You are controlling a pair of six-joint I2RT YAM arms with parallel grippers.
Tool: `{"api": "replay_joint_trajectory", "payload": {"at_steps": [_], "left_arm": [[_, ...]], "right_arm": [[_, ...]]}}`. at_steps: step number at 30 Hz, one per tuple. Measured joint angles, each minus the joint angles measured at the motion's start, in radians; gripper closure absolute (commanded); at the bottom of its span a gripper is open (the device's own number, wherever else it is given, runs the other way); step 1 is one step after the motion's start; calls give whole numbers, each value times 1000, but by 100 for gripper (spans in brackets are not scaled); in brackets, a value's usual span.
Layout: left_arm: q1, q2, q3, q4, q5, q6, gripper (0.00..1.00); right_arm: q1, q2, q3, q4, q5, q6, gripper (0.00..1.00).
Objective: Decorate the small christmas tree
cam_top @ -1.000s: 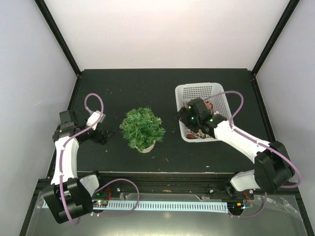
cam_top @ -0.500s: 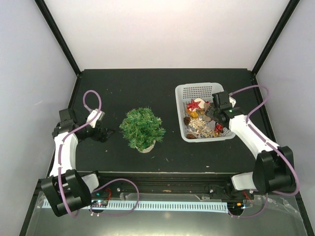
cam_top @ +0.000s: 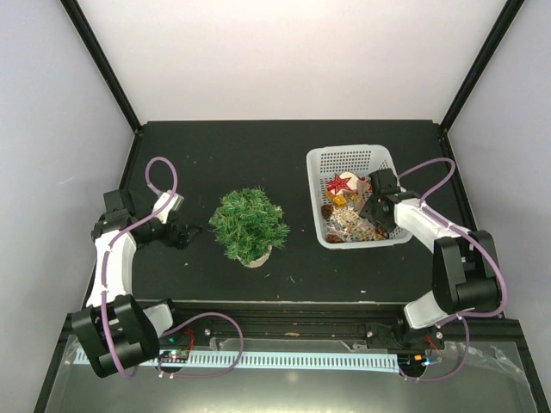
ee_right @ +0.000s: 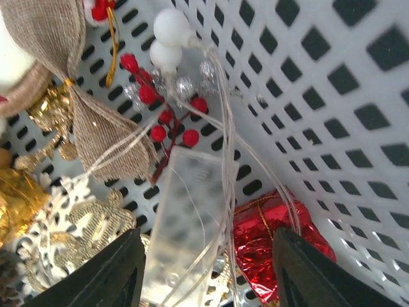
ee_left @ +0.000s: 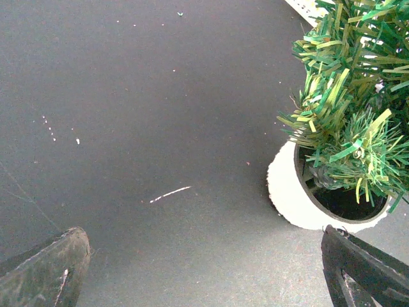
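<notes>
The small christmas tree point(cam_top: 249, 224), bushy green on a pale round base point(ee_left: 287, 192), stands mid-table. My left gripper point(cam_top: 191, 232) hovers just left of it, low over the mat. Its jaws are open and empty, and the base lies near the right finger point(ee_left: 364, 268). My right gripper point(cam_top: 372, 206) is down inside the white mesh basket point(cam_top: 349, 151). Its jaws point(ee_right: 208, 268) stand apart around a clear plastic box point(ee_right: 185, 217) with thin wires, beside a red foil parcel point(ee_right: 262, 236). Neither finger visibly presses on them.
The basket also holds a red berry sprig point(ee_right: 160, 121), a burlap bow point(ee_right: 77, 77), a white and gold ornament point(ee_right: 64, 236), a red star point(cam_top: 342, 182) and pine cones. The basket wall point(ee_right: 332, 96) stands close on the right gripper's right.
My right gripper has swung from the basket's left side to its right side and dropped in among the ornaments, its jaws narrowing. The left arm has barely moved.
</notes>
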Motion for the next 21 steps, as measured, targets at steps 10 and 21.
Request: {"api": "replay_joint_trajectory", "payload": {"at_steps": [10, 21], "left_arm": [[0, 36, -2, -7, 5, 30, 1], [0, 43, -18, -9, 8, 53, 1]], "right_arm": [[0, -32, -49, 19, -19, -20, 57], [0, 29, -2, 32, -24, -47, 79]]}}
